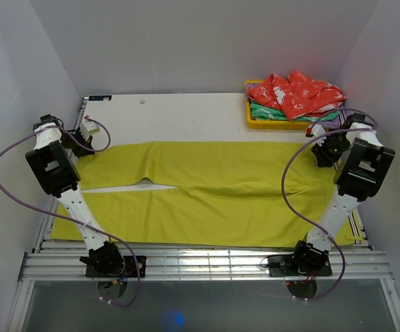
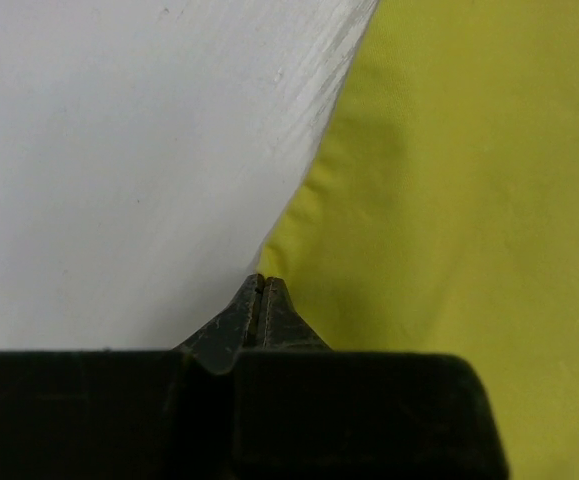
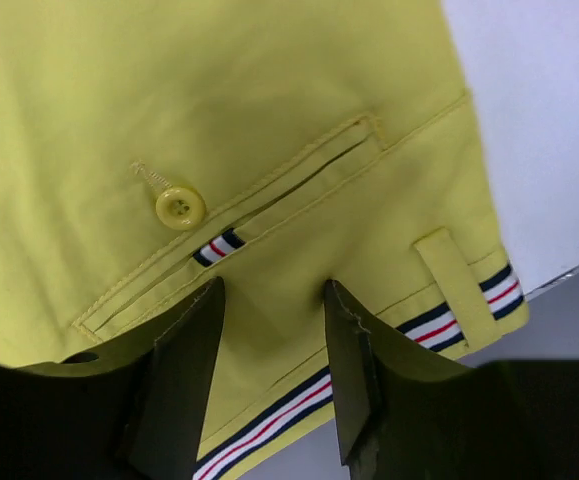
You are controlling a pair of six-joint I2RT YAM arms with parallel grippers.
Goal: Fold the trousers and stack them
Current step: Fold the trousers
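1. Flat across the table (image 1: 186,114) lie the trousers (image 1: 213,197), leg ends toward the left arm, waistband toward the right.
2. Left gripper (image 2: 260,285): pressed fully together, tips right at the hem's edge where cloth meets bare tabletop. Cannot tell whether any cloth is pinched.
3. Right gripper (image 3: 272,295): partly open and holding nothing, over the waistband between the pocket button (image 3: 180,207) and a belt loop (image 3: 456,285). Striped lining (image 3: 269,420) visible in the gap.
4. In the far right corner, a yellow bin (image 1: 275,124) with a red patterned garment (image 1: 296,93) over a green garment (image 1: 265,111).
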